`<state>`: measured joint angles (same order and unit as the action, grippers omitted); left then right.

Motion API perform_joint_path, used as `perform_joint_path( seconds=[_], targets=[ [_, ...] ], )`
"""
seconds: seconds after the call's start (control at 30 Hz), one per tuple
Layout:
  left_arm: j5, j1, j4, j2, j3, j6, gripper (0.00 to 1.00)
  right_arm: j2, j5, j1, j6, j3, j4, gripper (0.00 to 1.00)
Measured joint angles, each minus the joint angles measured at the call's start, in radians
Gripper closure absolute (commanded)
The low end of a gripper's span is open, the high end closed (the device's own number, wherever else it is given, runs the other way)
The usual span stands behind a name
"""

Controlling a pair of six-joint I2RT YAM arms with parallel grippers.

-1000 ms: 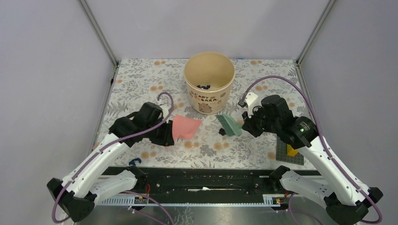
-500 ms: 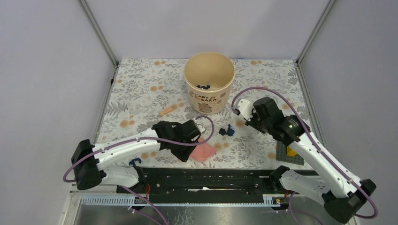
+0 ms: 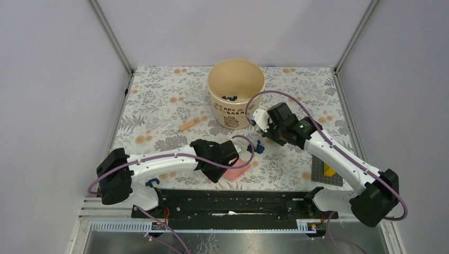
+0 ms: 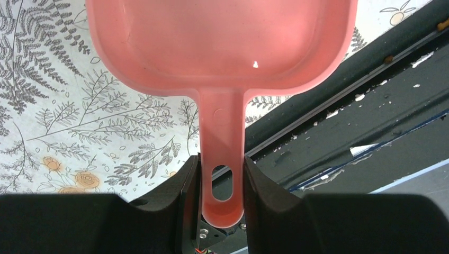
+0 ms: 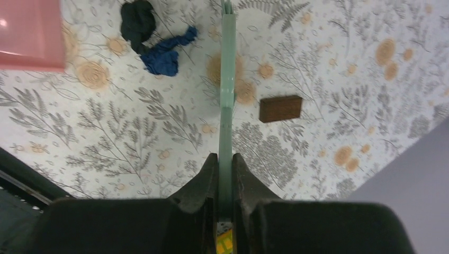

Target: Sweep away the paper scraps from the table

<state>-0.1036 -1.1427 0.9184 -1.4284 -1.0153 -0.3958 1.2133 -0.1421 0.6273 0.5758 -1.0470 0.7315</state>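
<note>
The left jaws are clamping the handle of the pink dustpan (image 4: 222, 42). The right jaws are pinching the thin green brush (image 5: 227, 79) by its grip, so both tools are being held firmly.

The paper scraps (image 5: 161, 55), one black bit and one blue, are lying on the counter (image 3: 159, 100) between the brush and the dustpan's mouth, near the pan's corner rather than in front of its middle.

The main risk is that a sweep is going to push them past that corner instead of into the tray. A quick flick could also scatter such light bits toward the near edge and the black rail (image 4: 370, 127) beneath the pan's handle. I cannot tell whether the pan's lip is resting flat on the cloth. If it is riding up, the scraps are likely to slide underneath.

A small brown block (image 5: 280, 108) is sitting just beside the brush on the side away from the scraps, where a wide backswing might catch it. The left arm's purple cable (image 3: 249, 151) is looping close to the scraps and may be crowding the sweep path.

The tan bucket (image 3: 233, 114) is standing further back, with dark bits already in it. The grey baseplate (image 3: 319, 170) and its yellow brick (image 3: 329, 170) are lying well off to the right.
</note>
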Motion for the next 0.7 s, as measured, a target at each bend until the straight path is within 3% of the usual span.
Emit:
perform_joint_path(
  seconds=[0.37, 0.5, 0.7],
  targets=[
    [0.01, 0.0, -0.07, -0.116, -0.056, 0.035, 1.0, 0.095, 0.16, 0.121, -0.137, -0.037, -0.013, 1.0],
    [0.011, 0.0, -0.093, -0.123, -0.069, 0.035, 1.0, 0.107, 0.274, 0.123, -0.216, -0.081, 0.025, 1.0],
    [0.009, 0.0, -0.123, -0.109, -0.066, 0.034, 1.0, 0.103, 0.317, 0.116, -0.27, -0.146, 0.112, 1.0]
  ],
)
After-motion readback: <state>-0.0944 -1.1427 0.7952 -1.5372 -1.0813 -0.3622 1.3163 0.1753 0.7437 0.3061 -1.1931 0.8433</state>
